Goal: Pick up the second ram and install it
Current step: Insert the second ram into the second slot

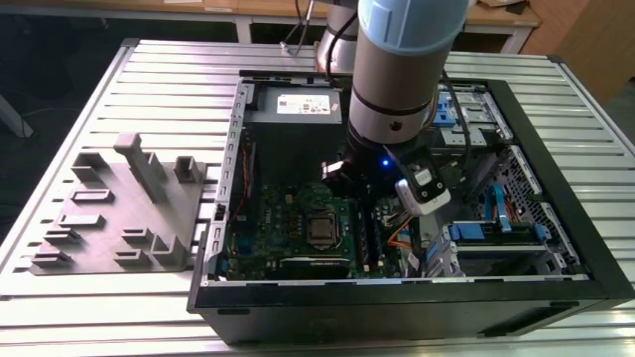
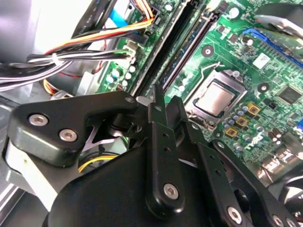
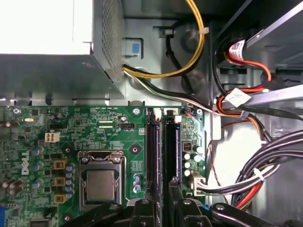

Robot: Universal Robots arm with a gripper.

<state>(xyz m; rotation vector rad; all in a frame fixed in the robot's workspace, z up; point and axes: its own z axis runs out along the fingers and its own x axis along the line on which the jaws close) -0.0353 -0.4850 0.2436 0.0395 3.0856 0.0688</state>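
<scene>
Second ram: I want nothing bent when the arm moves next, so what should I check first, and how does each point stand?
1. Pincer lined up over the memory slots: ok, it sits right above them, beside the processor socket.
2. Second ram fully seated: cannot tell; dark strips lie along both slots.
3. Slot end latches closed: cannot tell.
4. Cables off the slots: ok, the bundle runs to one side, apart from them.
5. Case open with the board exposed: ok.
</scene>
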